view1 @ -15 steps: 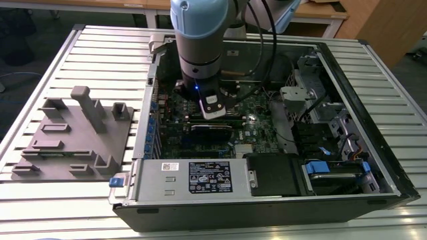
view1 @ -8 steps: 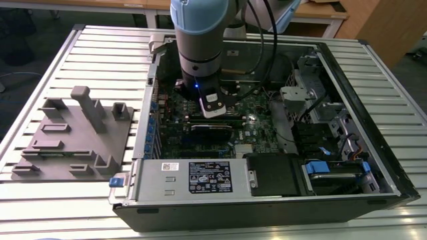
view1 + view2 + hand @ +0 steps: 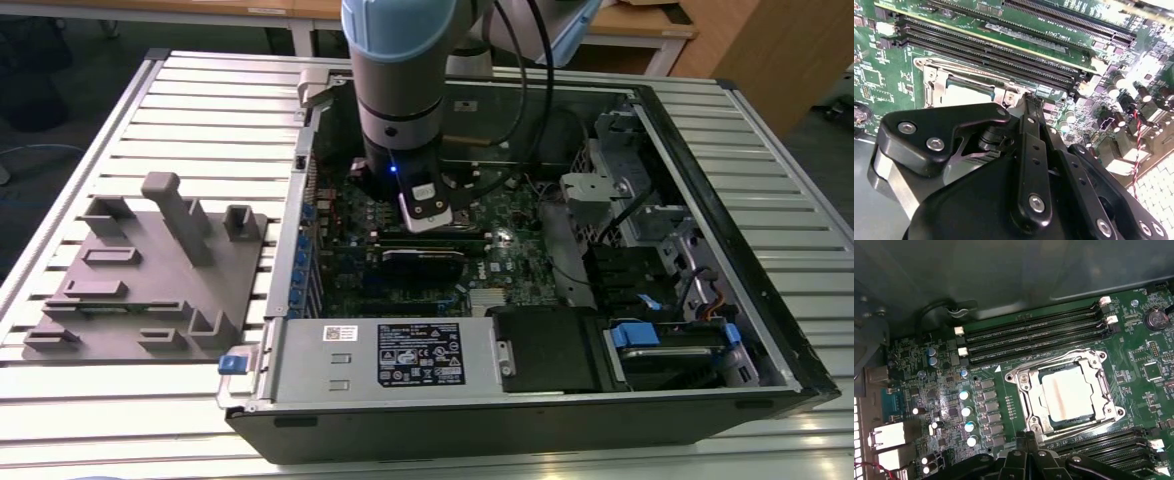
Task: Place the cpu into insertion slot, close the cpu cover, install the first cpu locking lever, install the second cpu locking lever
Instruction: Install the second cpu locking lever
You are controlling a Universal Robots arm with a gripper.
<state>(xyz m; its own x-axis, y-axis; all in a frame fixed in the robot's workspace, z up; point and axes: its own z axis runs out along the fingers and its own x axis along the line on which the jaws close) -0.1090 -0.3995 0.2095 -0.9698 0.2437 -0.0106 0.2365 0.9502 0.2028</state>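
Computer case (image 3: 534, 400) lies open on the slatted tabletop (image 3: 80, 150), and my arm reaches down into it. My pincer (image 3: 1026, 440) hangs low over the green board (image 3: 929, 390), right at one edge of the insertion slot (image 3: 1026, 382). In the second wrist view my pincer (image 3: 1030, 102) has its black fingers (image 3: 1031, 150) pressed close together. I cannot tell if the tips pinch anything.

The cpu (image 3: 1069, 392) sits flat inside the slot. Its dull silver top shows through the square window of the cpu cover (image 3: 1036, 407). The cover lies down flat around the chip. A thin wire lever (image 3: 1054, 359) runs along the side of the slot near the long black card slots (image 3: 1034, 337).

In the exterior view, a grey block with pegs (image 3: 147, 270) rests on the tabletop at the exterior view's left, beside the case. A blue clip (image 3: 235, 362) sits at the case's corner.
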